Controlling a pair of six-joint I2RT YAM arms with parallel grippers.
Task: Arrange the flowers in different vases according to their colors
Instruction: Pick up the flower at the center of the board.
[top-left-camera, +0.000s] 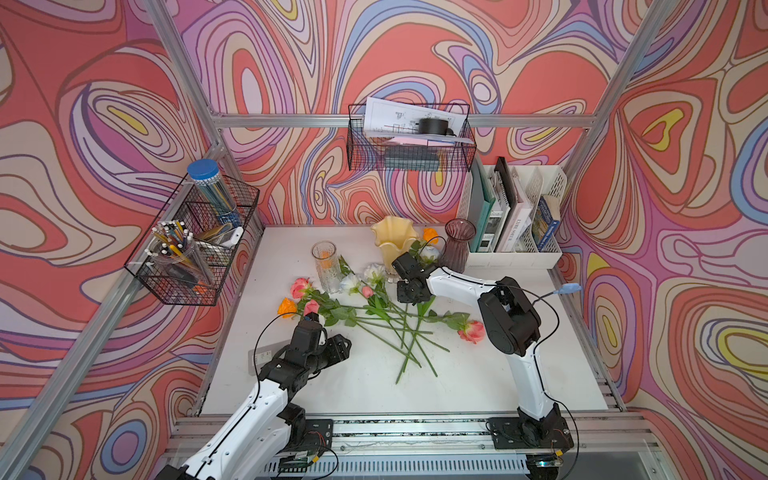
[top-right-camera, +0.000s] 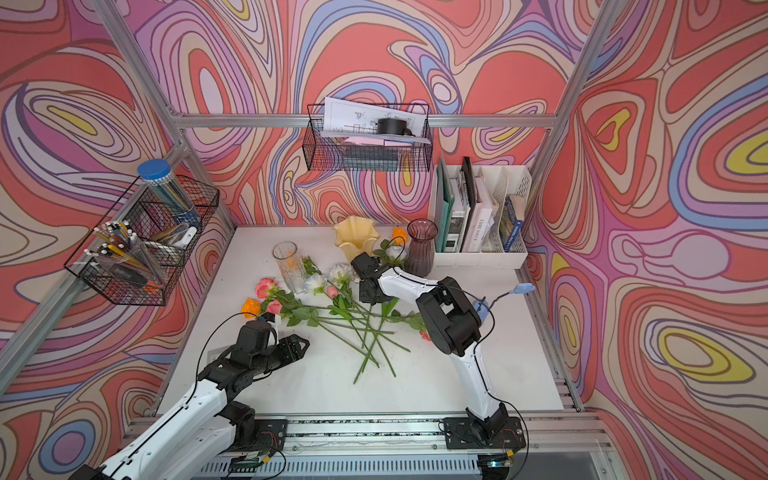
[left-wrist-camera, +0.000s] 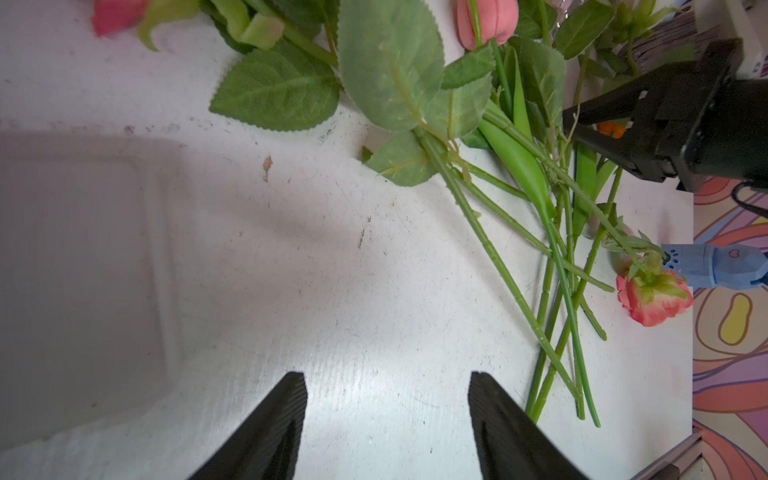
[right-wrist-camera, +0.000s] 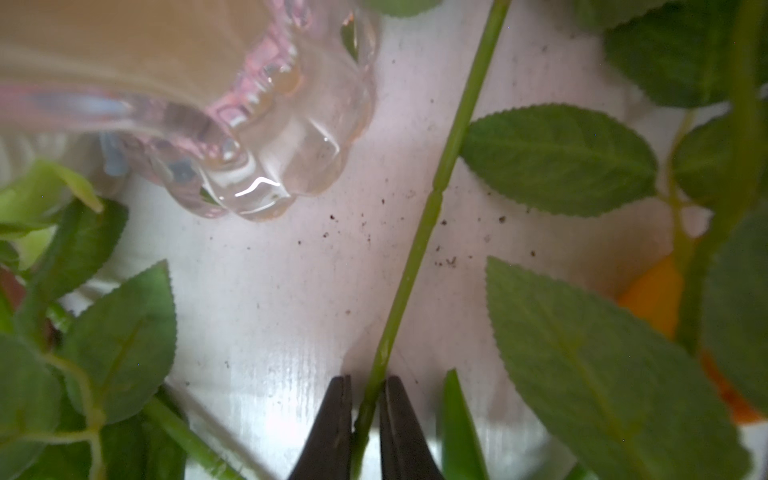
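Note:
Several flowers (top-left-camera: 374, 311) lie in a crossed pile mid-table: pink roses (top-left-camera: 300, 286), an orange rose (top-left-camera: 286, 307), white blooms (top-left-camera: 349, 282) and a pink rose (top-left-camera: 473, 331) at the right. At the back stand three vases: clear glass (top-left-camera: 326, 266), creamy-yellow (top-left-camera: 394, 241) and purple (top-left-camera: 459, 245), with an orange rose (top-left-camera: 430, 235) between the last two. My right gripper (right-wrist-camera: 368, 380) points down by the yellow vase's foot (right-wrist-camera: 266, 166), shut on one green stem (right-wrist-camera: 419, 232); whose bloom it is I cannot tell. My left gripper (left-wrist-camera: 386, 374) hovers open over bare table, left of the stem ends.
A wire basket of pens (top-left-camera: 191, 249) hangs on the left wall. A second wire basket (top-left-camera: 409, 137) hangs at the back. A white file organizer (top-left-camera: 515, 216) stands at the back right. A light-blue plastic object (top-left-camera: 569, 287) sits by the table's right edge.

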